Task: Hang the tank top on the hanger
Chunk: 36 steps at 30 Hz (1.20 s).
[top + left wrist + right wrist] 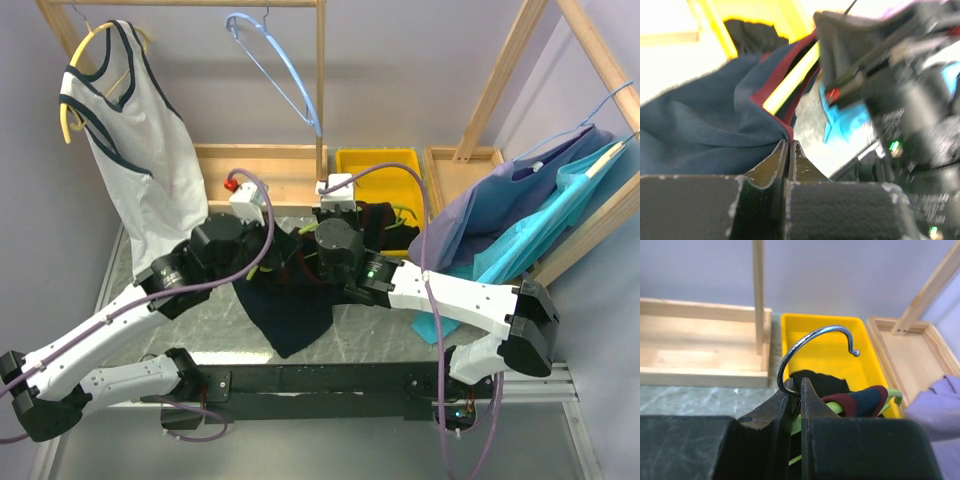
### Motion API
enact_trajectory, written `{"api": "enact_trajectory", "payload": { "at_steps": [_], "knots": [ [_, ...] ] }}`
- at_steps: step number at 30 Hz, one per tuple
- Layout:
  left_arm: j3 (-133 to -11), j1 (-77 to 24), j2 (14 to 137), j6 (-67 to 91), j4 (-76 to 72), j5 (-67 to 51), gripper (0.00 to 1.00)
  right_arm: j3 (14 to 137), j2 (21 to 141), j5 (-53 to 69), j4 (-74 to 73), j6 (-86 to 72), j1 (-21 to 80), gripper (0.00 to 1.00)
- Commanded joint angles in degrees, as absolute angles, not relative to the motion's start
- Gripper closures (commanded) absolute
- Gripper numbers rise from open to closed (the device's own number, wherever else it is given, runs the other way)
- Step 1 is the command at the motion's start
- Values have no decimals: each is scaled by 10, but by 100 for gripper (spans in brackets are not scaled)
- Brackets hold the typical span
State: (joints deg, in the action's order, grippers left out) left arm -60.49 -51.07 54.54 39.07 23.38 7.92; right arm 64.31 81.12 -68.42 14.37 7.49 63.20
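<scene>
The dark navy tank top [290, 310] hangs between my two grippers, its hem draped down over the table top. My left gripper [788, 143] is shut on its dark red trim [771, 85]; in the top view that gripper [283, 250] sits at the cloth bunch. The lime-green hanger [790, 80] runs under the trim. My right gripper [796, 389] is shut on the base of the hanger's metal hook [812, 337], which stands upright. A red-trimmed strap [865, 402] lies over the hanger's green arm [894, 394]. In the top view the right gripper [325, 230] and the hanger are mostly hidden by the arms.
A yellow bin [380, 165] holding a black garment [820, 382] stands just behind the grippers. A white tank top [140, 150] on a yellow hanger and a light blue hanger [275, 70] hang from the back rail. Blue and purple garments [530, 215] hang at the right. Wooden trays [250, 170] flank the bin.
</scene>
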Motion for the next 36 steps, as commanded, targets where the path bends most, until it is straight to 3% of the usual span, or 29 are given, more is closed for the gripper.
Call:
{"api": "enact_trajectory", "payload": {
  "at_steps": [1, 10, 12, 15, 26, 31, 36],
  "knots": [
    [-683, -493, 561, 333, 239, 90, 95, 685, 822, -671, 190, 95, 646, 100],
    [-801, -433, 588, 280, 265, 49, 77, 866, 851, -605, 70, 115, 646, 100],
    [-856, -416, 602, 265, 265, 34, 56, 914, 848, -577, 42, 98, 647, 100],
    [-946, -411, 636, 241, 296, 10, 42, 987, 861, -554, -12, 98, 649, 100],
    [-1041, -411, 556, 185, 221, 33, 26, 1266, 876, -518, -119, 206, 667, 100],
    [-1003, -411, 529, 177, 246, -12, 27, 1189, 843, -497, -130, 178, 674, 100],
    [-929, -411, 489, 171, 322, -65, 34, 964, 766, -475, -68, 127, 675, 100]
  ]
}}
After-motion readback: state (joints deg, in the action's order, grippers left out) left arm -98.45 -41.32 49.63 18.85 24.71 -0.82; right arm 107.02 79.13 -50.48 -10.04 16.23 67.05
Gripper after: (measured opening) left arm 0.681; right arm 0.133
